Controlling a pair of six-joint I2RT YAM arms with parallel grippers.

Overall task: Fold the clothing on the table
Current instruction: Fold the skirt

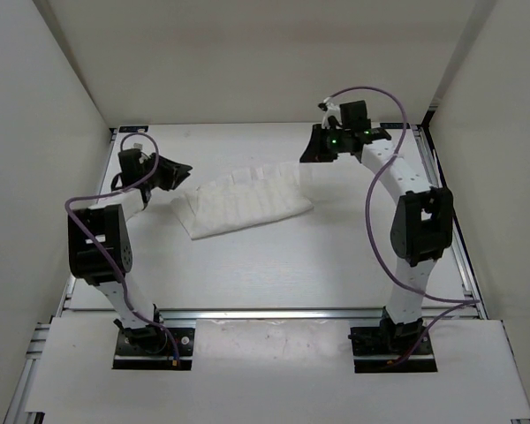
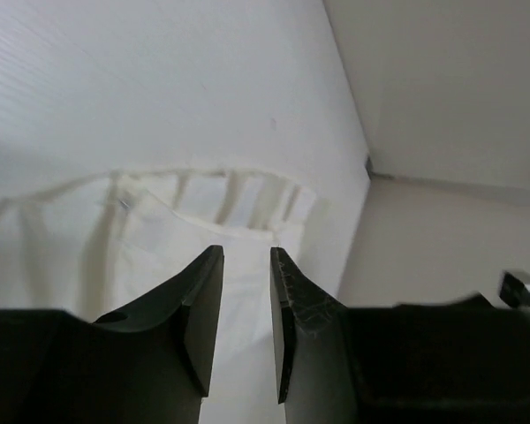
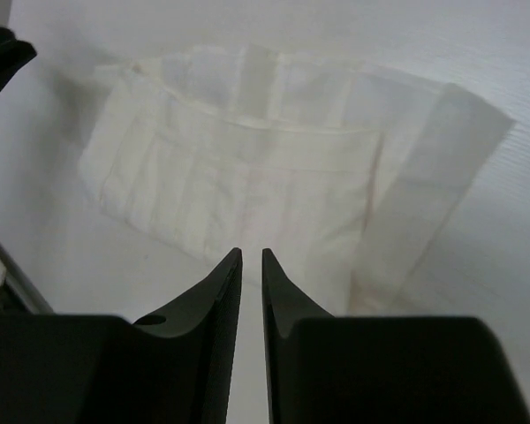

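White thin cloth, finely creased: the clothing (image 1: 247, 201) lies flat on the table (image 1: 291, 265), past the middle, slanted, between the two arms. It already looks layered; the right wrist view shows an upper panel over a wider lower one, with a loose strip sticking out at one end. The left gripper (image 1: 178, 172) sits just off the cloth's left end, jaws parted, nothing between them. The right gripper (image 1: 311, 152) is near the far right corner, jaws narrowly apart, also empty. My reading: one fold is laid and both arms are between grasps. The next move calls for pinching one edge through all its layers, probably the stray strip's end, and carrying it over squarely without dragging the stack.
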